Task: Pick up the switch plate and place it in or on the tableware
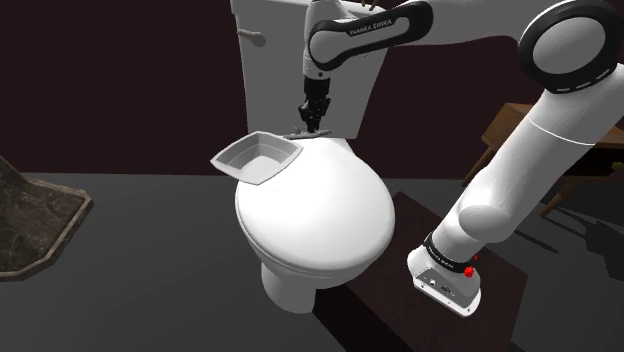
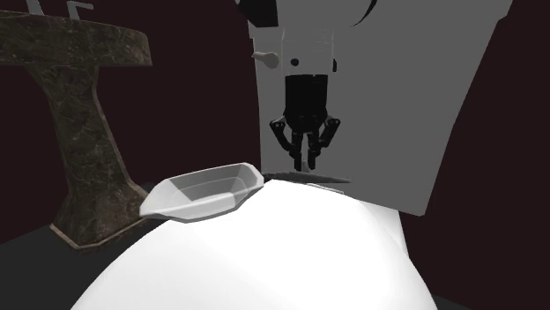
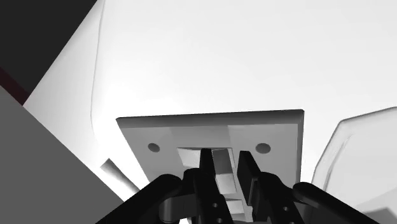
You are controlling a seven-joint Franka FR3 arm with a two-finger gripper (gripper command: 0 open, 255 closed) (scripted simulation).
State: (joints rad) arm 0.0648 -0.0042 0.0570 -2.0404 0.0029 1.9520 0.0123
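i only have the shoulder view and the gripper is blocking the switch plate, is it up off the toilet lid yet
observer: no, in the second exterior view the switch plate looks to lie flat on the toilet lid, with the gripper right down at it
operator: where on the plate is it aimed
observer: the wrist view puts the gripper over the rectangular opening in the plate's middle, between its two screw holes
operator: any gap to the dish
observer: yes, in the wrist view a strip of bare lid shows between the plate and the white dish
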